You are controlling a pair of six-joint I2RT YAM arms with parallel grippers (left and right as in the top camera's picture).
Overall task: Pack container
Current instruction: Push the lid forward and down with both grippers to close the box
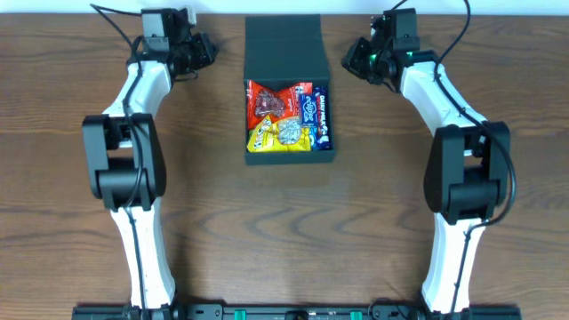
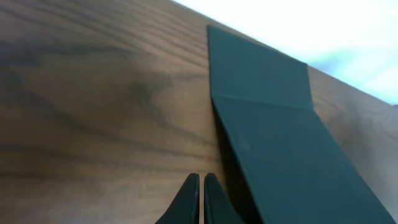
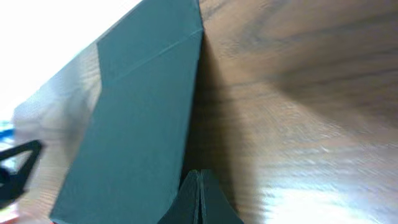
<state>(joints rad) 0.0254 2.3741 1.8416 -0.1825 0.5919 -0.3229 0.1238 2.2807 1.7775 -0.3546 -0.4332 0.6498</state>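
Overhead: container sits mid-table toward the far edge, between the two arms; its lid is thrown back away from the robot; red, yellow and blue snack packets fill the open compartment; left gripper and right gripper flank the lid, each near its side but apart from it; jaws too small here to read. Left wrist: fingers pressed together on nothing, only a hairline slit between them; they hang over bare table just beside the lid's edge. Right wrist: fingers likewise together and empty, at the lid's other edge. Judgement: loading looks done and closing the flap is the step in hand; next move calls for a fingertip behind or under the flap to swing it forward over the packets. Unclear: whether the flap lies flat or leans; right wrist view is blurred; a dark shape at its left border cannot be identified; packets are out of both wrist views.
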